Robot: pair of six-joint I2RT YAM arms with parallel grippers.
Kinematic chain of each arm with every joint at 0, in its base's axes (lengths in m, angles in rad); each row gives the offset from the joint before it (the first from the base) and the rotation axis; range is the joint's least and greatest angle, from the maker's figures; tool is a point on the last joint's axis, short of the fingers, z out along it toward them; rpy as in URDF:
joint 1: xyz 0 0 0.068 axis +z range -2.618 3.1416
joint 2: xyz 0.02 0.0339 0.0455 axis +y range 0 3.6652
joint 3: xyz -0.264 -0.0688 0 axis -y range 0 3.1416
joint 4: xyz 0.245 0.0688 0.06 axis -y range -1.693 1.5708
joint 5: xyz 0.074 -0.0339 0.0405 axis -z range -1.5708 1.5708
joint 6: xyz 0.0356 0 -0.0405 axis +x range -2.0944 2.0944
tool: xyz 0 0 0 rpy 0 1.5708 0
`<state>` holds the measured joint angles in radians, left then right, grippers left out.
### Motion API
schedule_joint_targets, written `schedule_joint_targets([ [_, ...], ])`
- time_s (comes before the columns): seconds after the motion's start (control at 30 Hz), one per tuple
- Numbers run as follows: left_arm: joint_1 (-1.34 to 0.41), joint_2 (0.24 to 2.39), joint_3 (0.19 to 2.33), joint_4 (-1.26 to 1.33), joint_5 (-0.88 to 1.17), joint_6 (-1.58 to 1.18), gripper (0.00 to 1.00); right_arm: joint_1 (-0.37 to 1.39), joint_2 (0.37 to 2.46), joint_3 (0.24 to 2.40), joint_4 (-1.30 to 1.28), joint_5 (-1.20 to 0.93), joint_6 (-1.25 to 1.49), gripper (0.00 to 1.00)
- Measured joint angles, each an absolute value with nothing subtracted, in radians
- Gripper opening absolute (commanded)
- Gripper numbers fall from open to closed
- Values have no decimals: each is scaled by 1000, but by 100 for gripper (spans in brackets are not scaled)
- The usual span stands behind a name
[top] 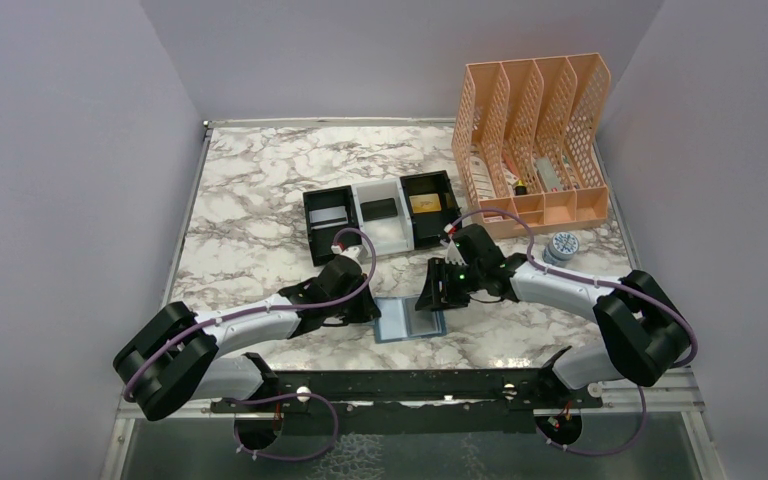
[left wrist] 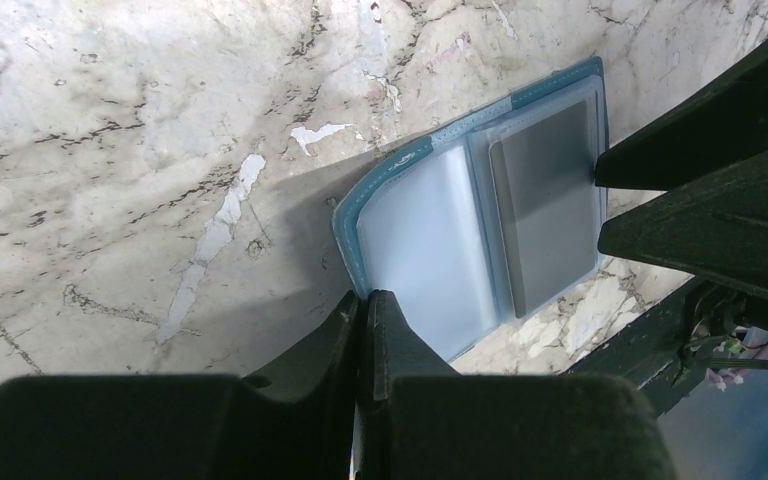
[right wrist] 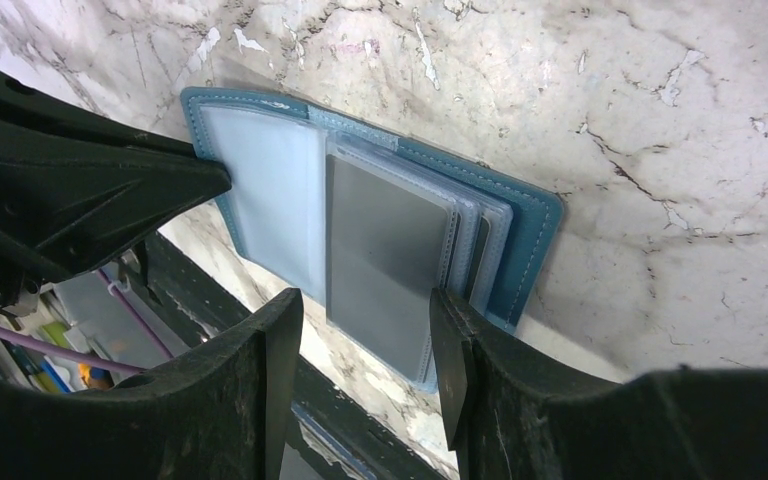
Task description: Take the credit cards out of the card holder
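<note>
- Marble-patterned table (top: 260, 180) carries the card holder (top: 412, 322). It lies spread open near the front edge, between your two grippers.
- At the holder's left edge, your left gripper (left wrist: 365, 305) has its fingers clenched together on the rim of the pale left panel. The left wrist view shows that panel bowed up toward the fingertips. The top view is too small to show this.
- In the holder's right panel, a silvery-grey card (right wrist: 390, 255) sits in a clear sleeve. Only the right wrist view shows the further sleeve edges stacked just to its right.
- Over that right panel, your right gripper (right wrist: 360, 310) has its jaws apart, one finger on either side of the grey card, grasping nothing. You cannot tell from any view whether its tips touch the holder.
- Beyond the holder, only the top view shows the black-and-white tray (top: 385, 235), with a gold card (top: 423, 204) in its right compartment.
- Beyond and right of the holder stands a peach file rack (top: 535, 110), with a small round tin (top: 563, 245) close by the rack.
</note>
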<state>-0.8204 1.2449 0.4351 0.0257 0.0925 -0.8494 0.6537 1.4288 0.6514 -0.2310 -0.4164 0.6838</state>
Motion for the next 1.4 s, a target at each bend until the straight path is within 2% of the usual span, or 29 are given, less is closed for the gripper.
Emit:
schedule_joint_targets([
  [1.4,-820,1258,435,31,92,-850,0,655,1414,663,-276,-381,651,50],
])
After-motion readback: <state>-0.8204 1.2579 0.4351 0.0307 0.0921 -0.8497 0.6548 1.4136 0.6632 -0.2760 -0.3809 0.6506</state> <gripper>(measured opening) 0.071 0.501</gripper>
